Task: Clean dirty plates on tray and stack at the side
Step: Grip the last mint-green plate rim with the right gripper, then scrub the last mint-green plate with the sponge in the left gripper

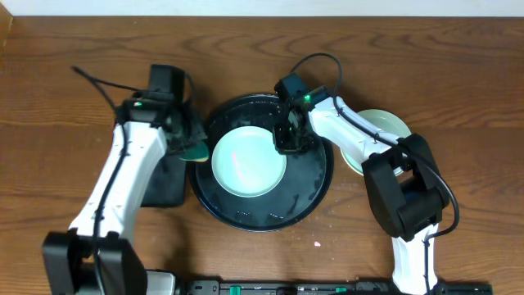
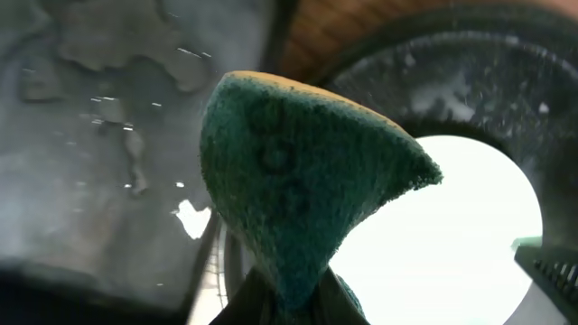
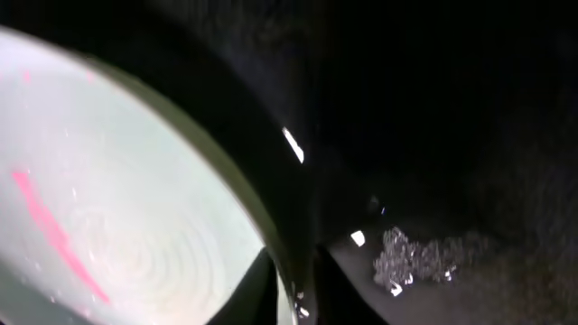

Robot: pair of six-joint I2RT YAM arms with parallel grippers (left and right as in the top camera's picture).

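Note:
A light aqua plate [image 1: 246,161] lies on the left half of the round black tray [image 1: 307,192]. My right gripper [image 1: 288,141] is shut on the plate's right rim. In the right wrist view the rim [image 3: 271,230] runs between the two fingers [image 3: 296,293], and the plate [image 3: 117,208] carries a pink streak. My left gripper [image 1: 191,147] is shut on a green sponge [image 2: 307,181] and holds it at the tray's left edge, beside the plate [image 2: 452,235]. More pale plates [image 1: 383,124] lie on the table to the right of the tray, partly hidden by the right arm.
A smaller rectangular black tray [image 1: 168,187], wet with foam [image 2: 90,135], lies under the left arm. Foam patches dot the round tray's floor [image 3: 415,257]. A wooden table [image 1: 74,164] surrounds everything.

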